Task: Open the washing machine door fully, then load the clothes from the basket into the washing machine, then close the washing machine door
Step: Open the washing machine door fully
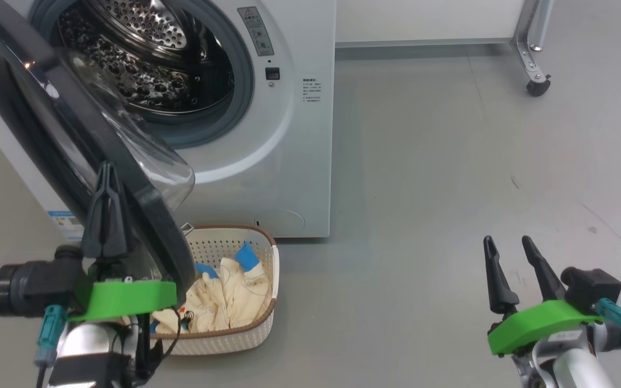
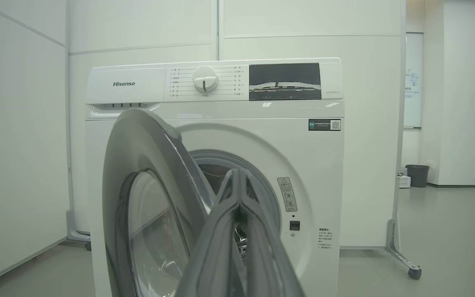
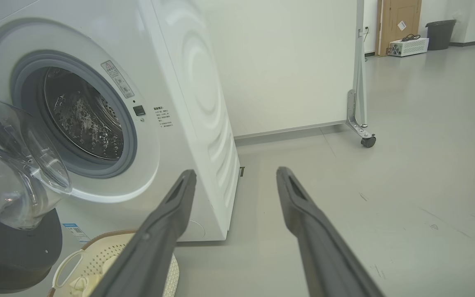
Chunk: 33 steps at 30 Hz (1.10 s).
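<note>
- At lower left, one left gripper (image 1: pixel 107 171) is moving pinched shut beside the round, glossy black-rimmed glass door (image 1: pixel 154 226), which is standing half open.
- One right gripper (image 1: pixel 506 241) is hovering spread wide, empty.
- One cream perforated basket (image 1: pixel 246 335) is holding cream-yellow, blue-cuffed clothes (image 1: pixel 229 302).
- One white washing machine (image 1: pixel 299 161) is showing "Hisense".
- Grey floor (image 1: pixel 450 188) is stretching around.

The head camera looks steeply down from above, with the washer (image 1: pixel 299 161) at 10 o'clock and the basket (image 1: pixel 224 337) at 7 o'clock. The left wrist camera sits low and close, facing the washer's front squarely past the door (image 2: pixel 146 144). The right wrist camera (also low) views it obliquely, at 9 o'clock. All 3 share the port (image 3: pixel 83 117) and door.
</note>
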### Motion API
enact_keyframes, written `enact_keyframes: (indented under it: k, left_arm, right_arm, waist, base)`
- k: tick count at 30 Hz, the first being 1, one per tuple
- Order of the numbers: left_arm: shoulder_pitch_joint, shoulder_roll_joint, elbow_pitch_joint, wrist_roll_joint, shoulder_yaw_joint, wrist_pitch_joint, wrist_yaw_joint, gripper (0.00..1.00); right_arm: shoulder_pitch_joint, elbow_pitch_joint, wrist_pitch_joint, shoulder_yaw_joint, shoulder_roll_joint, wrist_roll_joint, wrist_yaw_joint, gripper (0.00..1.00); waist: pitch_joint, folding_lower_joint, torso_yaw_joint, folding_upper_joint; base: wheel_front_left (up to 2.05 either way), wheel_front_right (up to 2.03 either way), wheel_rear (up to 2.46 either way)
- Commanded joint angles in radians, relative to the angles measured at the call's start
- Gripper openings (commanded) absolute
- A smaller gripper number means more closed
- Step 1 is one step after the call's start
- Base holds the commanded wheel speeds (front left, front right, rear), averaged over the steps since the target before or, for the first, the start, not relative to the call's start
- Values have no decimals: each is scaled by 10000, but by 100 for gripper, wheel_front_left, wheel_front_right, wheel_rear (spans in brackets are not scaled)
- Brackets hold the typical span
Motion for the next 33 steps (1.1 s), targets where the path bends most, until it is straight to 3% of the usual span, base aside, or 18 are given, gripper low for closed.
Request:
enact_keyframes:
  k: [1,17,28,33]
  left_arm:
    - [-573,191,-293,62,184,-63,-64,0]
    - [-1409,142,721,-168,-1274,-63,-108,0]
    - [-1743,134,3267,-1038,-1646,106,11,0]
    - [-1919,133,4162,-1995,-1657,100,-30,0]
  right_arm:
    - [-250,-290,-137,247,-9,99,35,100]
    - [-362,-273,-138,297,-9,213,35,100]
    - [-450,-209,-138,316,-9,267,35,100]
    - [-460,-177,-138,318,-9,279,35,100]
  waist:
    - [-2,0,-8,-1]
    - [148,0,-206,-1]
    - [231,0,-463,-1]
    - [267,0,-547,-1]
  base:
    - [0,0,0]
    - [0,0,0]
    - [0,0,0]
    - [0,0,0]
